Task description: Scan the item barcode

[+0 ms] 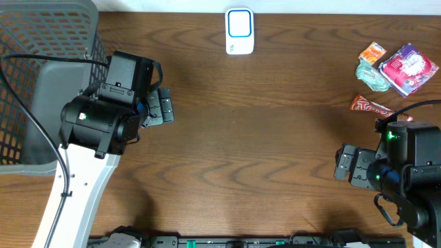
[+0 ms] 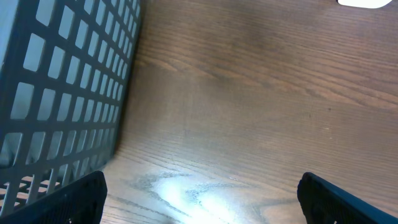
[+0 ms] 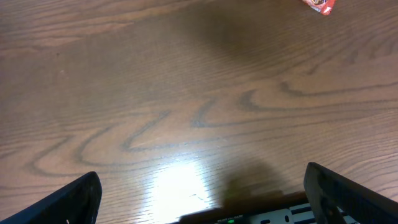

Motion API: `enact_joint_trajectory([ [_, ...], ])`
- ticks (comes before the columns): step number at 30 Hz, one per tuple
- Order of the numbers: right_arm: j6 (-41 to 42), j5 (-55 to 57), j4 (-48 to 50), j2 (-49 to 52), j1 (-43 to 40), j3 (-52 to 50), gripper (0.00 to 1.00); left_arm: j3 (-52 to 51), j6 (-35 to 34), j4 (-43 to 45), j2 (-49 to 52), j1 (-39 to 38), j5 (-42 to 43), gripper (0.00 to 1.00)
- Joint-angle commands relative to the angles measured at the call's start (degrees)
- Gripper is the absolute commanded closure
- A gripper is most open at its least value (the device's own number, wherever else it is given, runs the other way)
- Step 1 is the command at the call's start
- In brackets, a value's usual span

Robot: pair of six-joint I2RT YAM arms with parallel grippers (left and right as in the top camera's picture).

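White scanner (image 1: 240,31) far-centre; packets (image 1: 408,69) clustered right

A dark wood-grain table (image 1: 275,138) shows a bright glare (image 3: 177,183) of reflected light.

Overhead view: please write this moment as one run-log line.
left gripper: open, empty | right gripper: open, empty | white scanner: untouched | snack packets: right edge, untouched

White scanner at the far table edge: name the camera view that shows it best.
The overhead view: the white scanner appears whole, with its blue-rimmed face. The left wrist view catches only a white sliver of it at the frame's top edge. The right wrist view does not show it.
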Motion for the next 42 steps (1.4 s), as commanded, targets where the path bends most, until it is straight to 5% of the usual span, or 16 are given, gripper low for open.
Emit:
enact_joint_trajectory([
  [1, 0.8, -0.3, -0.1, 0.0, 0.3, -0.2, 0.01, 0.2, 0.5, -0.2, -0.1, 0.2, -0.5, 0.02],
  [23, -2.9, -0.3, 1.9, -0.3, 0.4, -0.5, 0.01, 0.2, 0.5, -0.2, -0.1, 0.2, -0.5, 0.02],
  [31, -4.6, -0.3, 11.2, -6.6, 2.2, -9.5, 0.01, 0.2, 0.5, -0.2, -0.1, 0.2, -0.5, 0.02],
  [42, -8.3, -0.3, 37.3, -22.7, 5.6, -33.6, 0.01, 0.2, 0.5, -0.2, -0.1, 0.2, -0.5, 0.02],
])
